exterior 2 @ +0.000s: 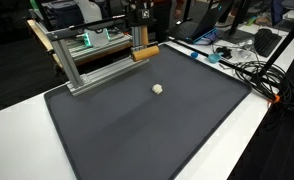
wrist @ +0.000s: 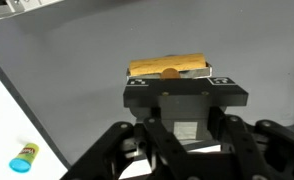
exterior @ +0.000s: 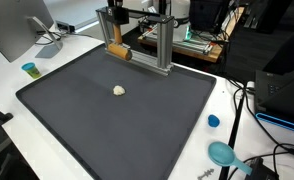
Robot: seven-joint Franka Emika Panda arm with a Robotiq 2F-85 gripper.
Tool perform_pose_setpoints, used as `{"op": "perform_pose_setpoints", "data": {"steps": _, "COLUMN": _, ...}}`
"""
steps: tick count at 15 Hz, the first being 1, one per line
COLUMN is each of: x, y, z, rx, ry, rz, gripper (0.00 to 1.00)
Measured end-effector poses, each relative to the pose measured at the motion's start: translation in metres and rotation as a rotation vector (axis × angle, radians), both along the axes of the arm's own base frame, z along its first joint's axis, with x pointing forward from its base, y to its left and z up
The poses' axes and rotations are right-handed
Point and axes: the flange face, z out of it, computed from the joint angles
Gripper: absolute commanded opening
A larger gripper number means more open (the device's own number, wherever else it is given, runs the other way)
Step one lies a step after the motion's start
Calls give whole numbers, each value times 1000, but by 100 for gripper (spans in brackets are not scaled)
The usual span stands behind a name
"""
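Observation:
My gripper (exterior: 115, 38) hangs at the far edge of the dark mat (exterior: 107, 120), next to an aluminium frame (exterior: 152, 45). It is shut on a wooden roller tool whose roller hangs crosswise below its fingers, well above the mat. In an exterior view the gripper (exterior 2: 137, 38) holds the roller (exterior 2: 145, 53) in front of the frame (exterior 2: 87, 62). In the wrist view the roller (wrist: 182, 65) shows past the gripper body, at the fingertips (wrist: 169, 80). A small white lump (exterior: 119, 90) lies on the mat, apart from the gripper; it also shows in an exterior view (exterior 2: 157, 88).
A yellow tub with a blue lid (exterior: 29, 69) stands on the white table beside the mat and shows in the wrist view (wrist: 24, 158). A blue cap (exterior: 213, 121) and a teal scoop (exterior: 222, 153) lie by another edge. Cables (exterior 2: 252, 72) and a monitor (exterior: 12, 30) surround the table.

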Motion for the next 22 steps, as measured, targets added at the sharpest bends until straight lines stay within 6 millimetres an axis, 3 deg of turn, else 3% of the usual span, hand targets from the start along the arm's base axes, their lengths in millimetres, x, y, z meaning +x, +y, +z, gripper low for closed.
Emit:
{"op": "perform_pose_setpoints", "data": {"steps": 3, "x": 1, "y": 4, "z": -7, "rx": 5, "ry": 10, "rz": -29, "gripper": 22}}
{"op": "perform_pose_setpoints", "data": {"steps": 10, "x": 24, "y": 68, "z": -41, "rx": -13, "ry": -31, "rz": -152, "gripper": 22}}
{"op": "perform_pose_setpoints", "data": {"steps": 13, "x": 43, "y": 64, "z": -66, "rx": -19, "ry": -24, "rz": -186, "gripper": 22}}
{"op": "perform_pose_setpoints", "data": {"steps": 14, "x": 49, "y": 59, "z": -74, "rx": -18, "ry": -11, "rz": -194, "gripper": 47}}
{"op": "perform_pose_setpoints", "data": {"steps": 16, "x": 59, "y": 47, "z": -90, "rx": -17, "ry": 15, "rz": -206, "gripper": 47}}
{"op": "perform_pose_setpoints", "data": {"steps": 17, "x": 62, "y": 44, "z": -94, "rx": -17, "ry": 21, "rz": -209, "gripper": 22}}
{"op": "perform_pose_setpoints", "data": {"steps": 22, "x": 65, "y": 42, "z": -106, "rx": 2, "ry": 47, "rz": -224, "gripper": 22}}
